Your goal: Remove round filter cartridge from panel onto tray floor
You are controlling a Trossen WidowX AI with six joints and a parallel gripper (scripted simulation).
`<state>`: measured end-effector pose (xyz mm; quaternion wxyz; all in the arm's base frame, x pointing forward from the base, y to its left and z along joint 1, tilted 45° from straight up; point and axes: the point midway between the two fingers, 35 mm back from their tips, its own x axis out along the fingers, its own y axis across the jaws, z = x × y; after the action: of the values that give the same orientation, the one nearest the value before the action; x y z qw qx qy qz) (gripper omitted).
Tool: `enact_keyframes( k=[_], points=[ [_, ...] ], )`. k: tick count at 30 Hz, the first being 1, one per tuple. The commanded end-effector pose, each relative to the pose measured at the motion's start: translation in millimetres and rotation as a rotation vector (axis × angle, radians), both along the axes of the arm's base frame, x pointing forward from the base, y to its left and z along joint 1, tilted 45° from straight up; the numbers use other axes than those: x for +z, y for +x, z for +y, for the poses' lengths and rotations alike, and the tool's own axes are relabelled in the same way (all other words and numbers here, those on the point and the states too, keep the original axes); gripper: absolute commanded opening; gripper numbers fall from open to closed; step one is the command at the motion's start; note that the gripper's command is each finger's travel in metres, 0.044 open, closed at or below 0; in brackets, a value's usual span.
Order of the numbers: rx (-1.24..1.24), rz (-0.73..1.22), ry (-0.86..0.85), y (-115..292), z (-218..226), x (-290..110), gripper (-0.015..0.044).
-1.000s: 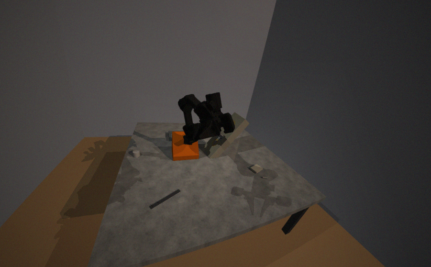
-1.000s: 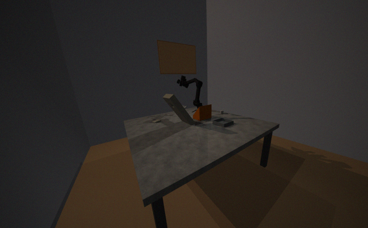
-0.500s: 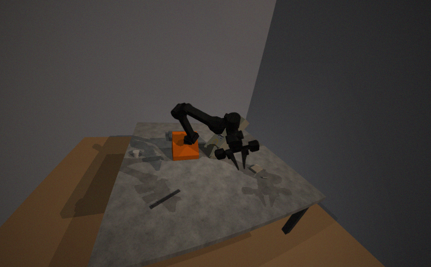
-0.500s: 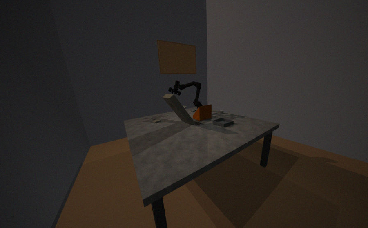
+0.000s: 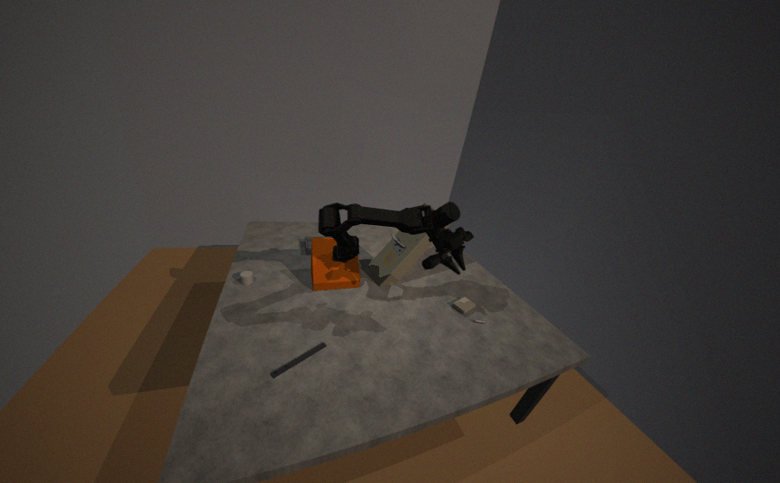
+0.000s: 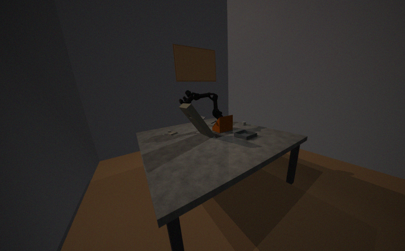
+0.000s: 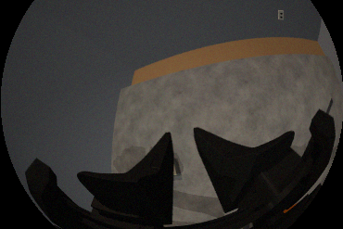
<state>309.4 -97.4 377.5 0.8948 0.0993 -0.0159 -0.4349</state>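
Observation:
The tan service panel (image 5: 405, 251) (image 6: 195, 120) leans tilted on the grey table (image 5: 344, 384) (image 7: 241, 95). The round cartridge (image 5: 389, 258) shows as a faint ring flush in the panel's face; its slots are too small to make out. My gripper (image 5: 454, 266) (image 6: 183, 100) (image 7: 182, 133) hangs beside the panel's upper right end, fingers pointing down at the table. The fingers stand a narrow gap apart with nothing between them. The shallow grey tray (image 6: 246, 134) lies on the table beyond the arm's orange base (image 5: 333, 271) (image 6: 224, 123).
A white cup (image 5: 246, 276) (image 6: 244, 123) stands left of the base. A small tan block (image 5: 464, 305) (image 6: 170, 133) and a thin pin (image 5: 477, 321) lie right of the panel. A dark flat bar (image 5: 297, 360) lies toward the table's front.

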Motion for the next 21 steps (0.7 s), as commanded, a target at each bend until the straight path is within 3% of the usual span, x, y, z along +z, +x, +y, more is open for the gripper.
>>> enact_keyframes(
  k=[1,11,21],
  points=[
    [0.125,0.137,-0.013,19.8,46.2,-37.8,0.0097],
    [0.503,0.512,-0.192,11.0,189.1,-138.1,0.0097],
    [0.786,0.868,-0.679,-61.5,276.8,-233.5,0.0097]
  ],
)
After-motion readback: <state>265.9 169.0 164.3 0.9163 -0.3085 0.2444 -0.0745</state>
